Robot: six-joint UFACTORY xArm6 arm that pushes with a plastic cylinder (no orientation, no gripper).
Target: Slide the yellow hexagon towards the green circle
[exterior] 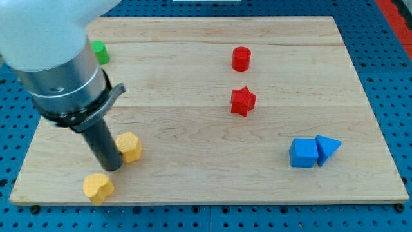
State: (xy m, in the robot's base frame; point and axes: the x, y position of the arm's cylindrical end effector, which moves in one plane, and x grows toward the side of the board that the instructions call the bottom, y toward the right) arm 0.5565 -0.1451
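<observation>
The yellow hexagon (131, 146) lies near the board's lower left. My tip (112, 167) stands just to its left and a little below it, touching or nearly touching its lower left side. The green circle (100, 52) sits at the view's upper left, partly hidden behind the arm's grey body. The hexagon is far below the green circle.
A yellow heart-shaped block (98, 187) lies below my tip near the board's bottom edge. A red cylinder (241, 58) and a red star (243, 101) sit at centre top. A blue cube (303, 153) and a blue triangle (327, 148) touch at the right. The wooden board (193, 77) ends close below.
</observation>
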